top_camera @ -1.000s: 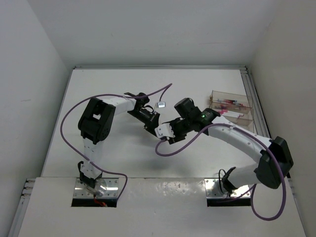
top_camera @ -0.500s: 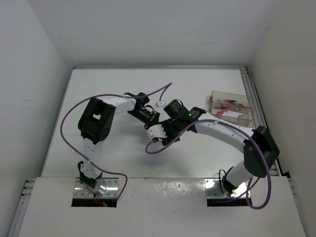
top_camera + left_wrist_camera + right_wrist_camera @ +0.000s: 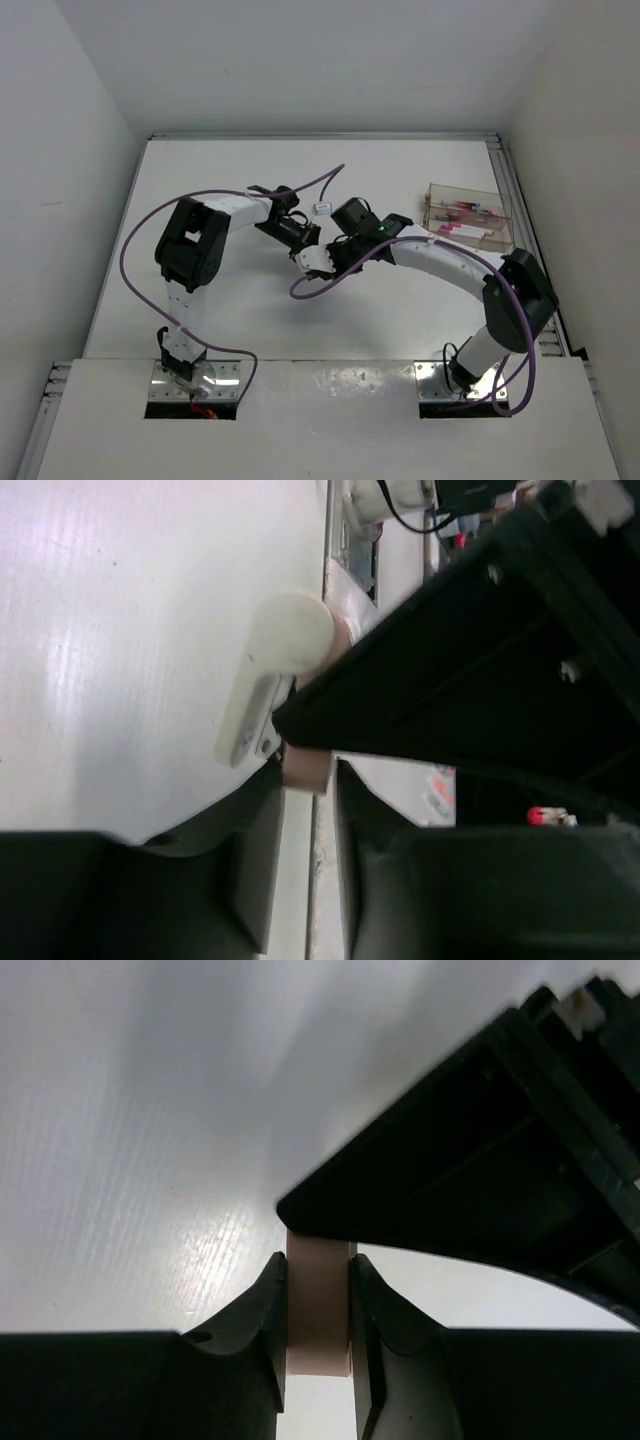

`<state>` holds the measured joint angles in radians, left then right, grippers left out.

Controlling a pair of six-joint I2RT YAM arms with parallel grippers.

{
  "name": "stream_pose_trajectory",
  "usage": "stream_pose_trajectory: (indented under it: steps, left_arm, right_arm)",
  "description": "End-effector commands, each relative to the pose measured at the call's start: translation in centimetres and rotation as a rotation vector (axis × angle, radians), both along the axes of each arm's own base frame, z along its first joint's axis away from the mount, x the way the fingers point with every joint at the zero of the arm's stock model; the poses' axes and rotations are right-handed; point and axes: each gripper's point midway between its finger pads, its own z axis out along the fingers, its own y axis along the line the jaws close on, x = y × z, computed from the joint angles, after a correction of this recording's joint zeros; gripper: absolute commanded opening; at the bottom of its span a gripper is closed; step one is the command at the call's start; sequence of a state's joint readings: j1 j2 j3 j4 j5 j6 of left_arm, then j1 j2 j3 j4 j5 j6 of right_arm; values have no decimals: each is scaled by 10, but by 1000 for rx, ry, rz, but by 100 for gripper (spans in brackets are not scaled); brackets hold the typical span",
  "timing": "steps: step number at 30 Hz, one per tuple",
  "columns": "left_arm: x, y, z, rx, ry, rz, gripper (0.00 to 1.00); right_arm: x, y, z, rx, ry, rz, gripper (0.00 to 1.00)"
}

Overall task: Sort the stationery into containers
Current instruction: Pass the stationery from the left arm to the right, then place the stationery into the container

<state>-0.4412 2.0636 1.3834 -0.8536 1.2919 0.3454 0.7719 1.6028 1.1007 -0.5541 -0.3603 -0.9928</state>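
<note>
1. Pens (image 3: 462,211): a cluster lies inside the clear box (image 3: 466,191) at the right side of the table (image 3: 220,170). White barrels with pink and red ends show through the wall. Count and slot too small to tell. No loose pen shows on the table in the overhead view, so I judge the pen part done.
2. Eraser (image 3: 318,1330): off the table, mid-air near table centre, well apart from the box. Right gripper (image 3: 318,1260) is clamped on it, a finger flat against each long face.
3. Left gripper (image 3: 308,780): its fingertips sit on the other end of the same pinkish block, finger gap wider than the block's width. It is opening there, though the right gripper's black body hides most of the contact. Reads as a hand-over between the arms, not yet completed.
4. Second eraser (image 3: 322,208): none seen; the white piece just beyond the two grippers is the end of the left arm's cable.
5. Left to do, by my judgement: one arm lets go, the held eraser travels right to the box.
</note>
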Motion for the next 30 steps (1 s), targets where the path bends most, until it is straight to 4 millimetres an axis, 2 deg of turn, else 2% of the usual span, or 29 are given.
stream_pose_trajectory:
  steps: [1,2,5,7,8,9,10,11,12,13,14,15,17,18,20,21,23,26,30]
  left_arm:
    - [5,2,32,-70,-107,-2,40]
    - [7,4,35,-68,-128,4,57]
    - [20,14,39,-30,-180,47,100]
    - [40,29,54,-17,-231,113,100]
    - [51,34,60,4,-278,140,100]
    - [65,48,65,22,-316,191,100]
    - [72,55,78,27,-378,219,100]
    - [80,61,81,42,-430,246,100]
    - [87,70,86,48,-466,277,100]
    - [89,73,96,43,-509,291,100]
    - [91,75,96,51,-535,298,100]
    - [90,77,98,56,-551,301,100]
    - [83,75,92,63,-561,269,100]
    - [82,76,89,72,-563,262,100]
    - [80,76,80,96,-575,252,100]
    - [81,77,82,102,-595,259,100]
    - [90,82,76,149,-635,311,100]
    - [101,91,83,186,-728,393,100]
    - [107,95,86,203,-779,424,100]
  right_arm:
    - [20,0,26,72,-46,-65,0]
    - [22,-3,33,89,-55,-79,0]
    - [28,-17,51,118,-53,-142,0]
    - [35,-38,75,159,-57,-228,0]
    - [36,-47,94,204,-77,-262,0]
    - [44,-71,97,205,-72,-329,0]
    - [47,-84,102,217,-78,-361,0]
    - [48,-95,106,230,-89,-364,0]
    - [54,-126,106,226,-102,-436,0]
    - [56,-140,104,219,-107,-461,0]
    - [58,-151,102,216,-113,-465,0]
    - [64,-177,99,215,-100,-535,0]
    - [65,-204,96,226,-65,-581,0]
    - [68,-208,95,229,-54,-578,0]
    - [69,-232,94,262,-32,-599,0]
    - [69,-237,88,267,-7,-588,0]
    - [64,-250,84,295,33,-578,0]
    - [67,-262,81,316,73,-575,0]
    - [68,-272,65,314,75,-566,0]
